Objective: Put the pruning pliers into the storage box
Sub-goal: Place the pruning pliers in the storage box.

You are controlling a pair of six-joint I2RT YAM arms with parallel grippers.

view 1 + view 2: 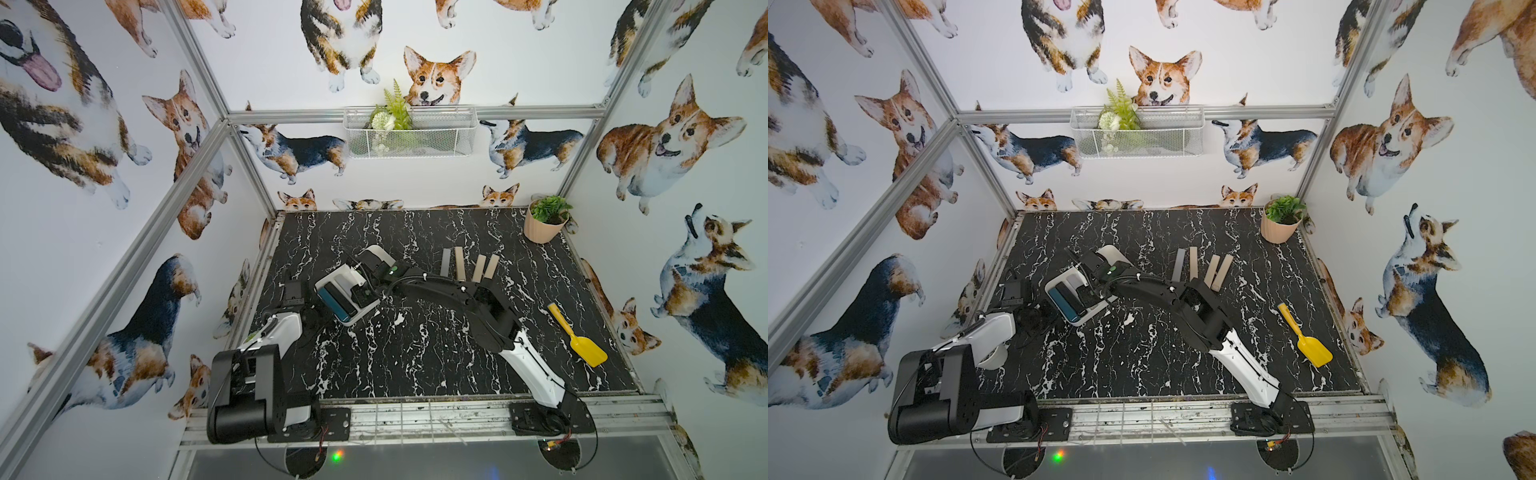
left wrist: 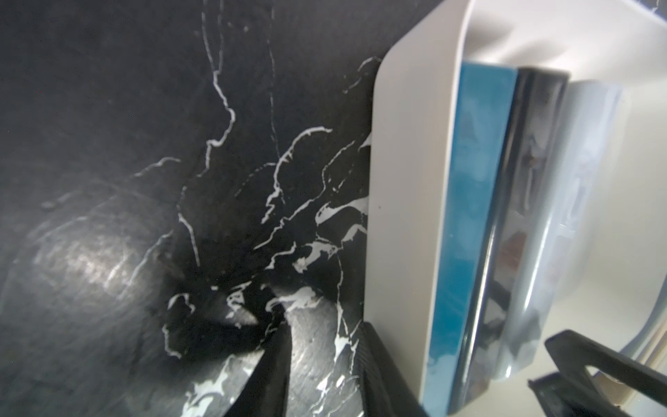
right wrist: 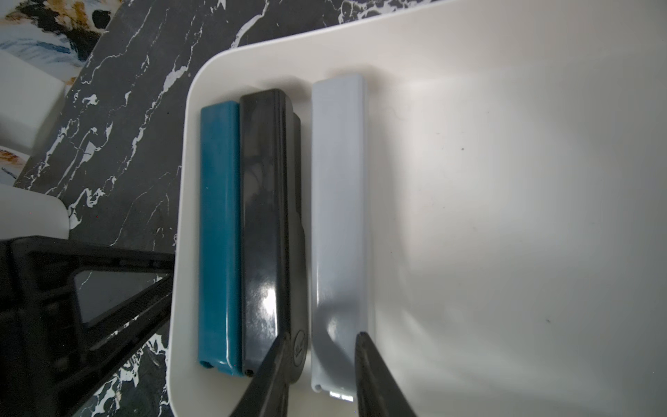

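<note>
1. One box (image 3: 505, 216) sits under my right gripper (image 3: 323, 335). Three bars lie inside, side by side: teal bar (image 3: 220, 234), black bar (image 3: 265, 216), pale grey bar (image 3: 339, 198).
2. Four bars are on the table (image 1: 415, 353), right of the box: one dark grey bar (image 1: 445, 262) and three beige bars (image 1: 478, 269). Their long axes point roughly away from me. Right arm is nearer.
3. Right jaws are apart astride the pale grey bar, not clamped. Left gripper (image 2: 323, 332) is beside the box wall, jaws apart, empty.

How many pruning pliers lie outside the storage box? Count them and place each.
4, side by side on the table beyond the right arm: a grey bar, a beige bar, then two slanted beige bars. Others may hide under the arm.
</note>
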